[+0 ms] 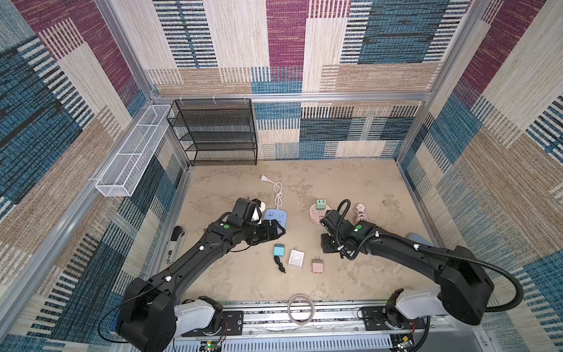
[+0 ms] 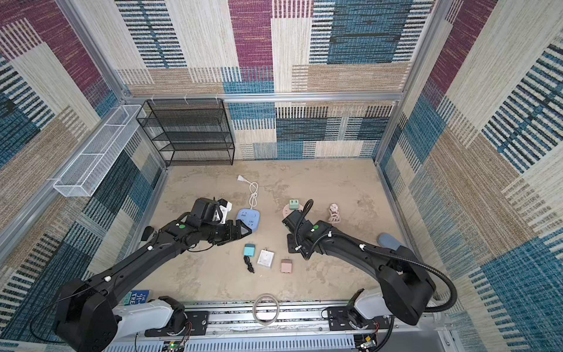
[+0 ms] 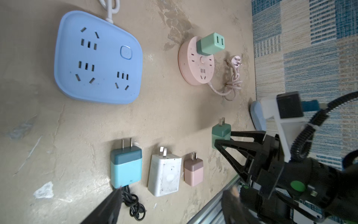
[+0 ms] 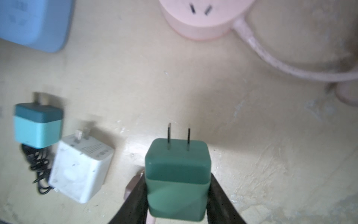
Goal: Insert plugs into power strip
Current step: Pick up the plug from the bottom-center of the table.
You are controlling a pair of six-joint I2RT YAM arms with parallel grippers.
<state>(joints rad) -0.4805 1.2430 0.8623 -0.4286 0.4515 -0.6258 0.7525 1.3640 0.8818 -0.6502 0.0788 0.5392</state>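
One green plug (image 4: 177,174) sits clamped in the right tool (image 3: 222,138), prongs toward the pink power strip (image 3: 193,77); the left tool (image 3: 177,189) hangs open near the teal plug (image 3: 126,168), white plug (image 3: 164,174) and pink plug (image 3: 193,170) on the table (image 3: 77,135).

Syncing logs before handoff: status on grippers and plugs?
Left gripper open, by blue strip. Right gripper shut on mint green plug. Other mint plug in pink round strip; teal plug, white plug, pink plug loose. Path clear.
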